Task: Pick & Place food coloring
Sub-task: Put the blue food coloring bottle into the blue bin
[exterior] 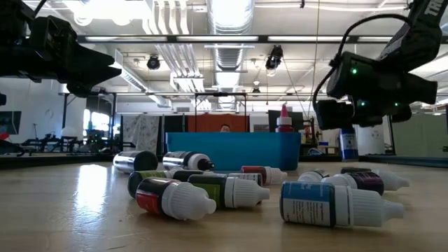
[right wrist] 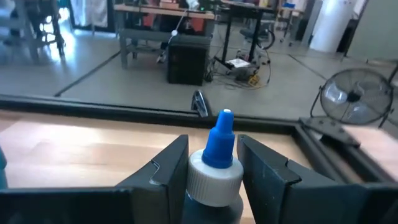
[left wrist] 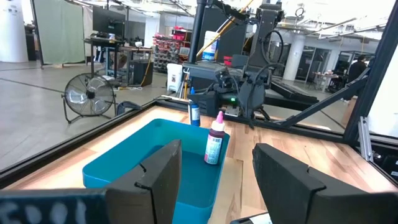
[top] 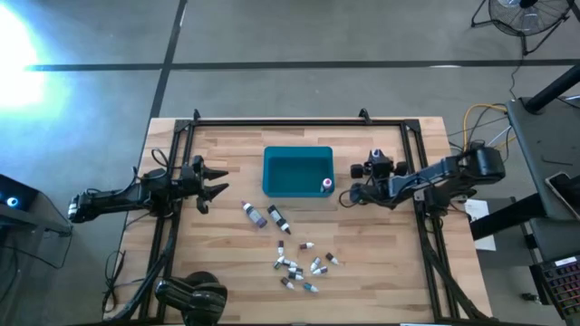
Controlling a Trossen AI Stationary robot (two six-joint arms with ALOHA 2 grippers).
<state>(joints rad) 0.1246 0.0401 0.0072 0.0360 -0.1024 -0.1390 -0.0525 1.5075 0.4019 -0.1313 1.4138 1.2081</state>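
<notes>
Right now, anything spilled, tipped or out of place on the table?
No spill. One bottle stands upright in the teal bin; the rest lie toppled on the wood. The right gripper holds a blue-capped bottle.

Bright ceiling lights [exterior: 231, 14] glare; floor [top: 27, 45] glare top-left overhead.

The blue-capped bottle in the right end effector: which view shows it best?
Right wrist view: the blue-capped bottle fills the frame between the fingers. Left wrist view shows it small and far; low view shows only its label; high view shows its cap from above.
</notes>
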